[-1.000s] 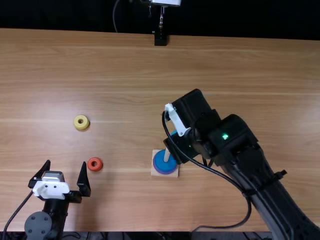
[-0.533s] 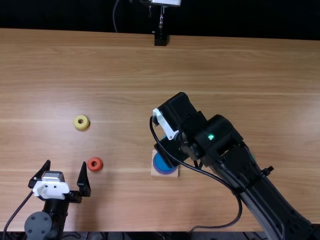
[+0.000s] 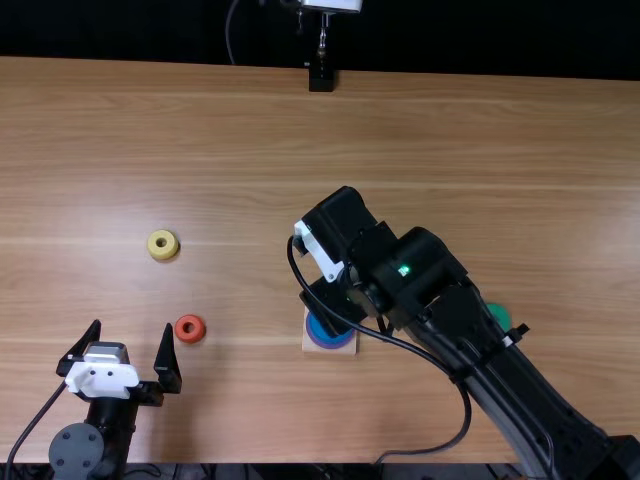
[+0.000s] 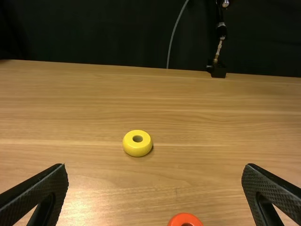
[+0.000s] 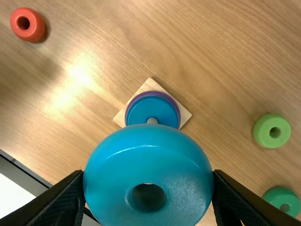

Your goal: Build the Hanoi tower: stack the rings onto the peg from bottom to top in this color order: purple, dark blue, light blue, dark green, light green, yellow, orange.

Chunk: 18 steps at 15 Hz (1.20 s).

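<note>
The left gripper (image 3: 120, 350) stands open at the lower left; in the left wrist view the left gripper (image 4: 155, 188) has nothing between its fingers. Over the peg base (image 3: 348, 347) hovers the right gripper (image 3: 318, 300). In its wrist view the right gripper (image 5: 148, 188) is shut on the light blue ring (image 5: 150, 160), held above and beside the peg tip (image 5: 152, 120). On the base (image 5: 184, 113) lie the purple ring (image 5: 176, 106) and dark blue ring (image 5: 150, 110). The light green ring (image 5: 272, 131), dark green ring (image 5: 283, 200), yellow ring (image 3: 163, 244) and orange ring (image 3: 190, 328) lie loose.
A black stand (image 3: 321, 78) is at the table's far edge. A cable (image 3: 455, 435) loops beside the right arm, whose forearm passes over the table right of the base, near the dark green ring (image 3: 500, 316).
The right arm has moved left in the top view, its gripper now covering the peg, and a green ring has come into view behind its forearm. The left arm has stayed still.
</note>
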Available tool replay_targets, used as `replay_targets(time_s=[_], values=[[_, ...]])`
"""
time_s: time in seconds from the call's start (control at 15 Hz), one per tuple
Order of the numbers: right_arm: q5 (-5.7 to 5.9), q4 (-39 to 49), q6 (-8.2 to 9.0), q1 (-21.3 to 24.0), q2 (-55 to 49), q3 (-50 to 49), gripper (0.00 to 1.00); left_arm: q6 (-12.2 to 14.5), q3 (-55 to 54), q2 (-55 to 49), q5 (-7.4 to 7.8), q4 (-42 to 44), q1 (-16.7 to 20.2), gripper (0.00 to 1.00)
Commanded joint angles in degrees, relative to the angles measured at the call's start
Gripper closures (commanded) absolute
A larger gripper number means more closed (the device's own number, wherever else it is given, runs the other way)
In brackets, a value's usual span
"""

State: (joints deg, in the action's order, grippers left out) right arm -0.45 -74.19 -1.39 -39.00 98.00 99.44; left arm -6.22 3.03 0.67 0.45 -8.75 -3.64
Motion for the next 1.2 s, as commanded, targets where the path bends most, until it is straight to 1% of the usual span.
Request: replay_targets(time_s=[0.0,0.27,0.33,0.4,0.53,0.73,0.8,1.07,1.13], values=[[-0.29,0.09,0.23,-0.81,1.41,1.37,1.0,0.21,-2.68,-0.67,0.71,-1.16,0.65,0.0],[-0.18,0.2,0.12,-0.72,1.94,1.02,1.0,0.21,-2.68,-0.67,0.71,-1.16,0.65,0.0],[-0.08,0.2,0.12,-0.72,2.38,1.37,0.98,0.21,-2.68,-0.67,0.61,-1.16,0.65,0.0],[-0.08,0.09,0.12,-0.72,2.73,1.55,0.69,0.21,-2.68,-0.67,0.71,-1.16,0.65,0.0],[0.03,-0.01,0.12,-0.72,2.9,1.55,0.0,0.21,-2.68,-0.67,0.71,-1.16,0.65,0.0],[0.24,0.73,0.12,-0.63,2.99,1.72,0.0,0.21,-2.68,-0.67,0.71,-1.16,0.65,0.0],[0.13,0.83,0.12,-0.72,2.99,1.9,0.0,0.21,-2.68,-0.67,0.71,-1.16,0.65,0.0],[0.13,4.42,0.33,0.07,2.9,6.21,0.0,0.21,-2.68,-0.67,0.71,-1.16,0.65,0.0],[0.13,6.53,1.92,0.42,2.81,6.03,0.0,0.21,-2.68,-0.67,0.71,-1.16,0.65,0.0]])
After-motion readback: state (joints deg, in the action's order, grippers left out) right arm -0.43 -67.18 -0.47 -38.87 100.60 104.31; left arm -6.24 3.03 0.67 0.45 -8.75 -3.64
